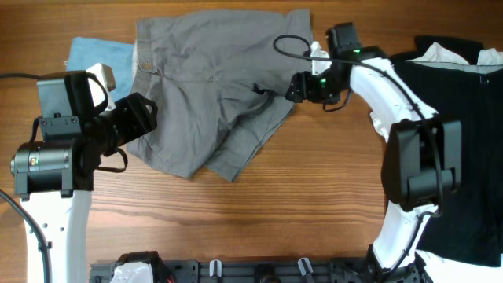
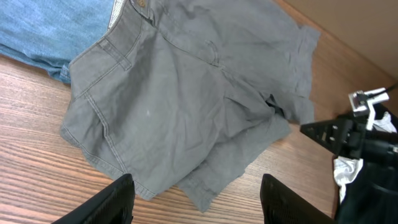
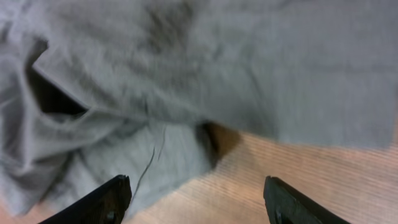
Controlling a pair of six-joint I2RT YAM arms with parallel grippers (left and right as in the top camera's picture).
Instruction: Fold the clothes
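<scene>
While shorts (image 1: 212, 86) overlap blue cloth (image 1: 98, 55), black garment (image 1: 481, 118) lies apart.

Grey shorts (image 1: 208, 86); blue garment (image 1: 94, 55); black garment (image 1: 464, 141).

Soft, even light falls from above on my table (image 1: 314, 220), shadows faint. My right wrist view is blurred, the grey shorts (image 3: 249, 62) smeared; the others are sharp.

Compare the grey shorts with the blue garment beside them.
The grey shorts are rumpled, with one leg creased over; the blue garment lies flat. The grey shorts show almost whole, while the blue garment shows only a patch by their waistband. Both are cloth lying on the wooden table.
</scene>
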